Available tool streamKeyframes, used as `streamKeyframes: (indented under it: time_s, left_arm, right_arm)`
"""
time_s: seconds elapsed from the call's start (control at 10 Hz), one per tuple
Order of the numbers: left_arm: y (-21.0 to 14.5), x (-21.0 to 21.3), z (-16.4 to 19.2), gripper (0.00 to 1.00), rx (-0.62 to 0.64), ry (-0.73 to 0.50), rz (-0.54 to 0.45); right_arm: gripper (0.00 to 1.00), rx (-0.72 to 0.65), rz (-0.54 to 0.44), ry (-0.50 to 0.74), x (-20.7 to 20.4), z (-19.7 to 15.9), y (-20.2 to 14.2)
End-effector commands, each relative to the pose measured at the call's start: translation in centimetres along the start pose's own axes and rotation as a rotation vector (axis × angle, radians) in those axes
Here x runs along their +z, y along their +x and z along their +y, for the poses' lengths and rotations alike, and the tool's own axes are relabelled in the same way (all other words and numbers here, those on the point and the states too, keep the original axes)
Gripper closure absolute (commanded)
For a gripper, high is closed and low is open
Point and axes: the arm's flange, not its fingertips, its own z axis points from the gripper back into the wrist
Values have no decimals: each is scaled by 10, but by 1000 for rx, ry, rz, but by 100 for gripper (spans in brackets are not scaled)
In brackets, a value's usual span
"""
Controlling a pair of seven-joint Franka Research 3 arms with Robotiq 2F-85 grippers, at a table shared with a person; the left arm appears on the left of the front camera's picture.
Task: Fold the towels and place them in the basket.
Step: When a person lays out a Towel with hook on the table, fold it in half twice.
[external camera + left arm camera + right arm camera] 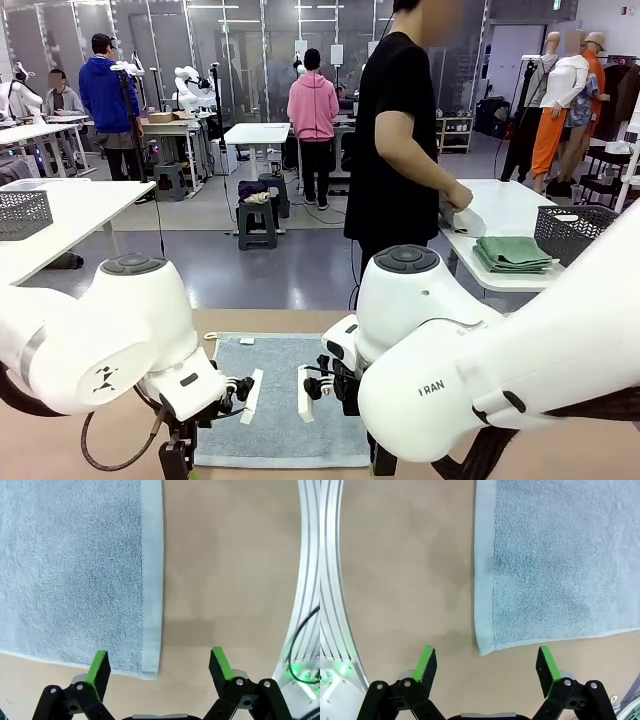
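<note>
The towel (280, 400) lies flat on the bench (225, 580), our left jaws and right jaws spread wide above its two near corners; we judge the first fold pending, each needing to drop and pinch its corner.

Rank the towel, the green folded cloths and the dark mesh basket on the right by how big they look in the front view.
1. Towel: by far the largest, but it lies nearest the camera.
2-3. Basket and green cloths: about alike; the right arm hides part of the basket, so I won't rank them.
</note>
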Motion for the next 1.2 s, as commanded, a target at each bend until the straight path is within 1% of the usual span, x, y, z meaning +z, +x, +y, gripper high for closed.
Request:
streamKeyframes:
  time_s: [0.0,0.3,0.5,1.1]
  left_arm:
    - [-28,-19,-26,0,-25,11,-15]
    - [-38,-23,-26,0,-46,11,-10]
    - [-43,-22,-26,0,-40,15,-5]
    - [-50,-23,-24,0,-34,-5,5]
  right_arm:
    - [0,-8,27,-12,-14,-1,2]
    - [0,-11,30,28,-22,5,6]
    - [0,-14,31,25,-23,10,4]
    - [0,-33,32,73,-29,10,2]
